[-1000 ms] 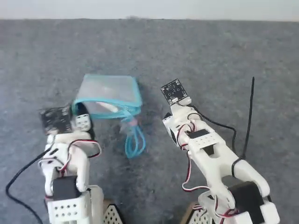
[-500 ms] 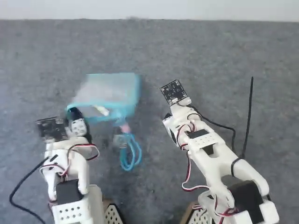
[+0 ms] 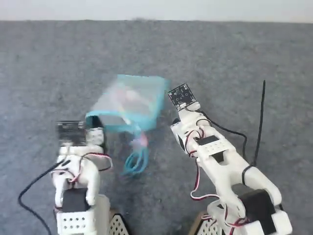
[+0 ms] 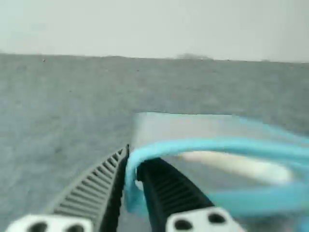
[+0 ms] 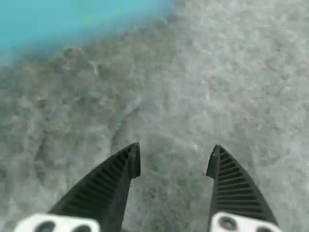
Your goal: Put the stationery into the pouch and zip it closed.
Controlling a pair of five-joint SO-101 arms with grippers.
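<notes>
Since a second ago the pouch [image 3: 133,100] has swung right and turned, so its right corner now lies just beside the square circuit board [image 3: 182,95] on the right arm's wrist, where before there was a gap. The left arm has shifted right with it. The left claw [image 4: 131,155] is closed on the pouch's near-left rim, the turquoise zip band pinched between its ribbed black fingers [image 4: 166,191]. The pouch [image 4: 217,145] is a soft, flat bag of frosted clear film edged in turquoise, with its mouth gaping toward the arms. Inside lies a long, pale, pen-like stationery piece [image 4: 231,164]. In the high view the contents are too smeared to make out. A thin turquoise cord loop [image 3: 136,161] trails from the near edge onto the table cover [image 3: 234,54], a grey, felt-like nap. The right claw [image 5: 176,155] stands open over bare grey cover, its ribbed fingers well apart and holding nothing. The pouch [image 5: 72,19] is a turquoise strip just beyond it. Past the pouch the cover runs to the far edge, under a pale wall [image 3: 146,10]. A black cable [image 3: 259,122] stands at the right arm's right side.
</notes>
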